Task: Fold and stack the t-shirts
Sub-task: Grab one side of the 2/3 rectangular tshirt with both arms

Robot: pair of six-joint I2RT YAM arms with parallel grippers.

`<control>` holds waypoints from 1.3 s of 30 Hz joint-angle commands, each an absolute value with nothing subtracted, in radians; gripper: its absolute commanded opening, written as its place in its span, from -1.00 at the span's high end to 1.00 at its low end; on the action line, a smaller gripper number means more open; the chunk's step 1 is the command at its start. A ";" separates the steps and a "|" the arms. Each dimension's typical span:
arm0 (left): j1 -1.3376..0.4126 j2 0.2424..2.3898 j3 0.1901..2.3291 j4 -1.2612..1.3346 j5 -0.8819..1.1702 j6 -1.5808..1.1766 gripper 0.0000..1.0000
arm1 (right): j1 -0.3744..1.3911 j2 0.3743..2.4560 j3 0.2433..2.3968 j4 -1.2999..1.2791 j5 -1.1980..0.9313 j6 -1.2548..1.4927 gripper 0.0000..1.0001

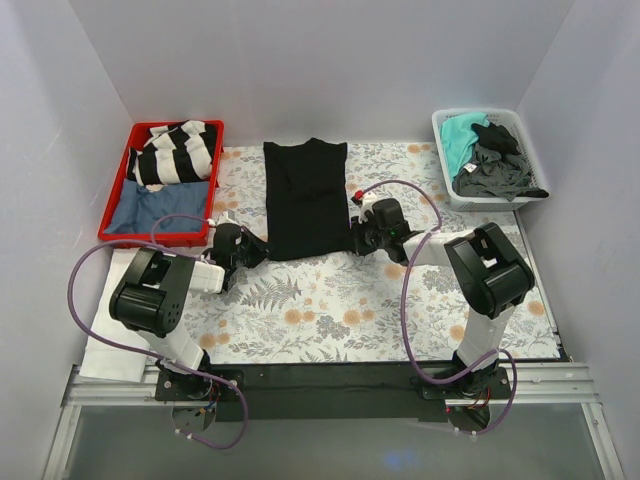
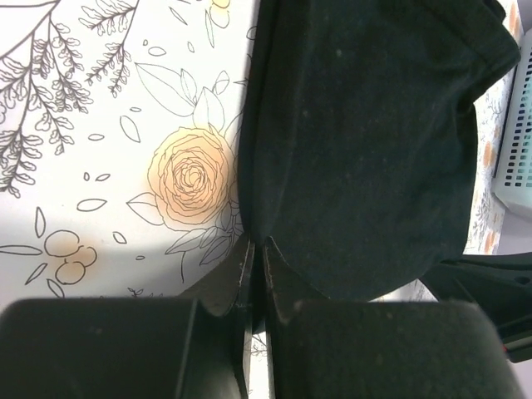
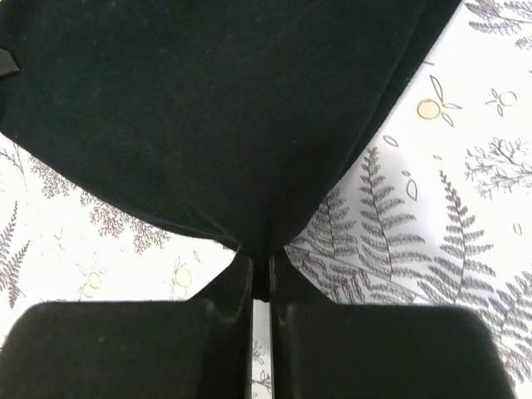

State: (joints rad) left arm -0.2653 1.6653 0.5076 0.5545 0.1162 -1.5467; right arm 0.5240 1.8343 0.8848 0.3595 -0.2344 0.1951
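A plain black t-shirt point(image 1: 305, 198) lies folded to a narrow strip lengthways in the middle of the floral table, collar at the far end. My left gripper point(image 1: 255, 250) is shut on its near left corner; the left wrist view shows the cloth point(image 2: 366, 141) pinched between the closed fingers point(image 2: 257, 253). My right gripper point(image 1: 356, 238) is shut on its near right corner; the right wrist view shows the cloth point(image 3: 216, 116) running down into the closed fingers point(image 3: 261, 264). Teal and dark grey t-shirts point(image 1: 490, 155) lie heaped in a basket at the far right.
A red tray point(image 1: 118, 200) at the far left holds a black-and-white striped shirt point(image 1: 178, 152) and a blue one point(image 1: 150, 208). A white basket point(image 1: 445, 150) stands at the far right. A white cloth point(image 1: 115, 345) hangs off the near left table edge. White walls enclose the table.
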 commanded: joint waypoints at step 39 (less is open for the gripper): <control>-0.313 0.804 0.304 -0.037 -0.011 -1.545 1.00 | 0.900 1.006 0.451 0.002 0.089 0.394 0.97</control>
State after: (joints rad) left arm -0.3241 0.8047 0.2760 -0.0162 0.0940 -1.5597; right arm 0.8986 0.9928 0.4358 0.0742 0.0170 0.3824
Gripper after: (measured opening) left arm 0.025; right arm 0.055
